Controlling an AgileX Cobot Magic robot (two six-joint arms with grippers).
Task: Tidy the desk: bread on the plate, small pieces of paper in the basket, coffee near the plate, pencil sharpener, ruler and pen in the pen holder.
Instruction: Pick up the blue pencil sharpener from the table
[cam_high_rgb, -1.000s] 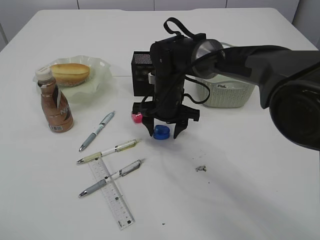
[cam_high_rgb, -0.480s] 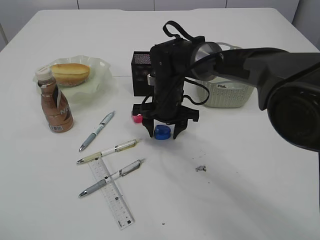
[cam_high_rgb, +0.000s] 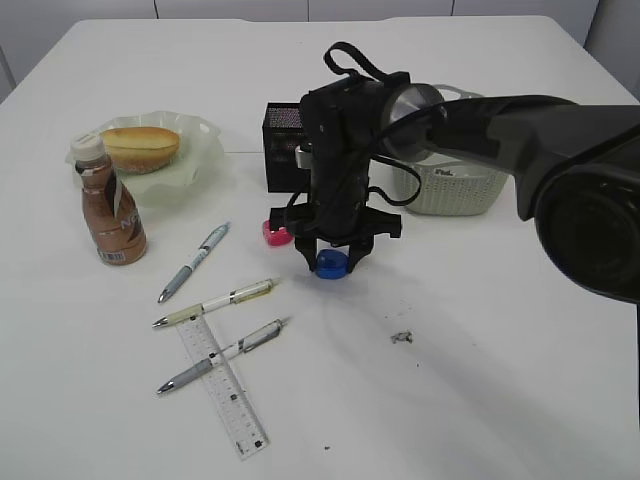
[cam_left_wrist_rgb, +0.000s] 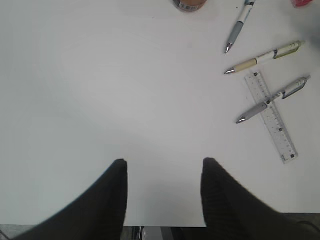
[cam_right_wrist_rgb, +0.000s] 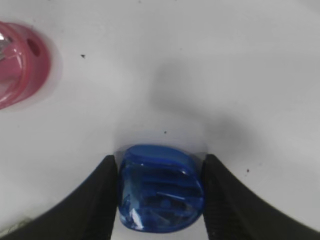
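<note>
Right gripper (cam_right_wrist_rgb: 159, 200) around blue sharpener (cam_right_wrist_rgb: 161, 188)

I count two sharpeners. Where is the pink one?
The pink sharpener lies near the table's middle in the exterior view, just left of the blue sharpener, in front of the black pen holder.

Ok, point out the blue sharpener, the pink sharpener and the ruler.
blue sharpener (cam_right_wrist_rgb: 160, 188): right wrist view, middle of its body, between the fingers.
pink sharpener (cam_right_wrist_rgb: 17, 65): right wrist view, its rounded side.
ruler (cam_left_wrist_rgb: 274, 118): left wrist view, mid-length, below the crossing pen.

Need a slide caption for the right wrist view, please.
Right gripper closed around the blue pencil sharpener; pink sharpener nearby.
</note>
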